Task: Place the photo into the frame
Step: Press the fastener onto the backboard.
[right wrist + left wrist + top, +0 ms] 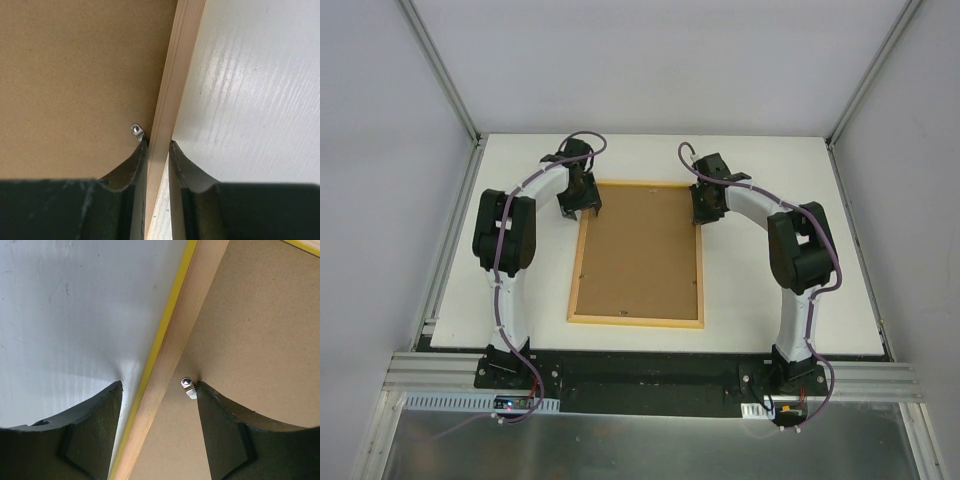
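The frame (636, 320) lies face down in the middle of the table, wood back up, with a brown hardboard backing panel (640, 250) set in it. The photo is hidden. My left gripper (581, 207) is open at the frame's far left corner. In the left wrist view it (160, 385) straddles the left rail (175, 350), and its right finger touches a small metal clip (188, 388). My right gripper (705, 210) is at the far right rail. In the right wrist view it (158, 145) is shut on the wooden rail (175, 75), next to another clip (137, 131).
White table top (770, 180) with grey enclosure walls on three sides. A black strip and aluminium rail (650, 375) run along the near edge by the arm bases. The frame's yellow front edge (165, 330) shows beside the left rail.
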